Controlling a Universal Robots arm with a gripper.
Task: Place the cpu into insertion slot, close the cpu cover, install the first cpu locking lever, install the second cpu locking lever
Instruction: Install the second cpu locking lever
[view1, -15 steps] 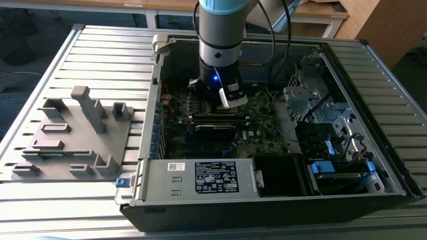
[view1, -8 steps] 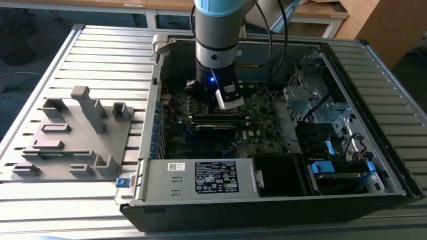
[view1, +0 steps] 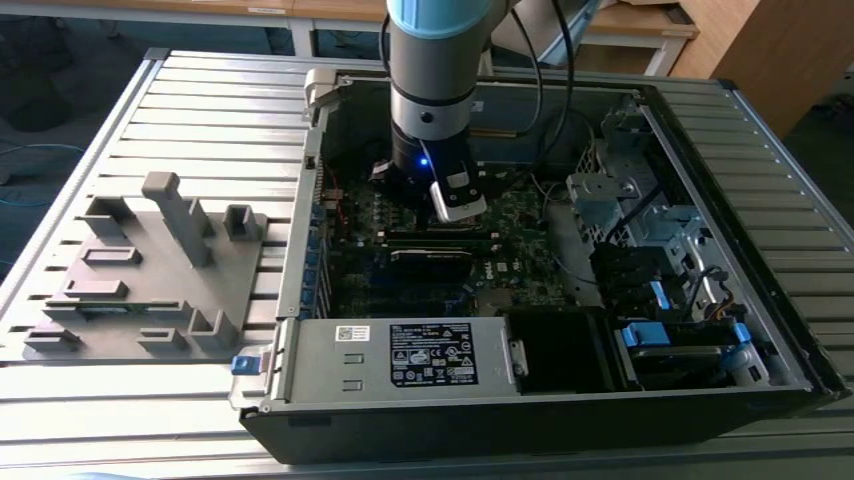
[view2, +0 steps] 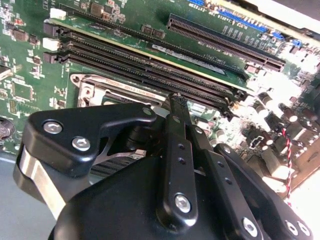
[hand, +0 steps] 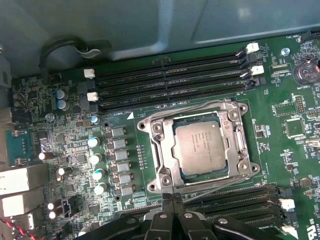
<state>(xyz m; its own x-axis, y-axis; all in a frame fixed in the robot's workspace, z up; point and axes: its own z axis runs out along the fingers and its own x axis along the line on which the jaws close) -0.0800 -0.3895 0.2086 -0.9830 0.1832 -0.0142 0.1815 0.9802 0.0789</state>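
Sitting under cpu cover (hand: 200, 145), cpu (hand: 199, 148); pincer (hand: 172, 199) closed, fingertips in view

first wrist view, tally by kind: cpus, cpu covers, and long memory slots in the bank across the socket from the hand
cpu: 1
cpu cover: 1
memory slots: 4
total: 6

cpu (hand: 200, 146) in insertion slot (hand: 156, 143); cpu cover (hand: 231, 131) over it | memory slots (hand: 170, 82) beside
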